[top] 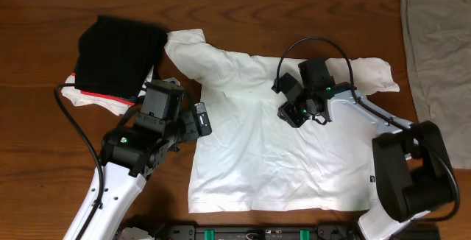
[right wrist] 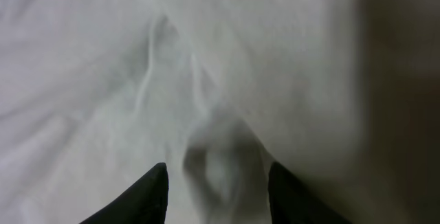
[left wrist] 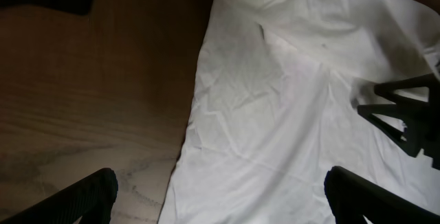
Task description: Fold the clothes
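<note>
White T-shirt (top: 257, 159), flat at centre of desk (top: 29, 196), hem at 6 o'clock, first fold seemingly starting: left fingers (left wrist: 89, 196) spread wide at its 9 o'clock edge; right fingers (right wrist: 148, 196) part-open astride a pucker toward 12 o'clock, grip unclear; next likely needs firm pinch, lift.

No readable text, T-shirt (top: 265, 152) blank (all views)

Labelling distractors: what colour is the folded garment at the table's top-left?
The garment is black, with a thin red edge along its lower side. Overhead view shows it best.
</note>
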Robot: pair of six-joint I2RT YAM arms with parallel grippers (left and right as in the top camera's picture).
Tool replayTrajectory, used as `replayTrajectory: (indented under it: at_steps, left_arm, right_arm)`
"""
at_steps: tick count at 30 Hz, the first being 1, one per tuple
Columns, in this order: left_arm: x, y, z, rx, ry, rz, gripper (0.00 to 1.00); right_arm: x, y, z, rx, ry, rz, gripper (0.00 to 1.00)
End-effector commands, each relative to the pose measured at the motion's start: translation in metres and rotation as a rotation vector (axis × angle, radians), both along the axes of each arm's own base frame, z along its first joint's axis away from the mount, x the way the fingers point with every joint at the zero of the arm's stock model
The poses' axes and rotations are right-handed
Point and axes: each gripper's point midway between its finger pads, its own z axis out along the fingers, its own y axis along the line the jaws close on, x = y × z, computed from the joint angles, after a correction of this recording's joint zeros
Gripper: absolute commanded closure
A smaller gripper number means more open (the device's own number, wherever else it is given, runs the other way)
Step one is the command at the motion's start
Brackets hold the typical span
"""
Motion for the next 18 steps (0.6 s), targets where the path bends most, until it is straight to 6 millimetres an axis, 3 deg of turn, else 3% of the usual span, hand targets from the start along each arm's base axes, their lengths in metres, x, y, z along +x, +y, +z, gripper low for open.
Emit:
replayTrajectory:
  at_steps: [1,10,18]
  left_arm:
    - [0.002,0.003,0.002,0.011,-0.010,0.013,0.02]
    - [0.002,0.003,0.002,0.011,-0.010,0.013,0.02]
    - [0.002,0.003,0.002,0.011,-0.010,0.013,0.02]
  right_arm:
    - [0.001,-0.002,-0.009,-0.037,-0.007,0.007,0.55]
    - [0.019,0.001,0.008,-0.014,-0.076,-0.028,0.52]
    - [0.022,-0.003,0.007,-0.041,-0.092,-0.033,0.50]
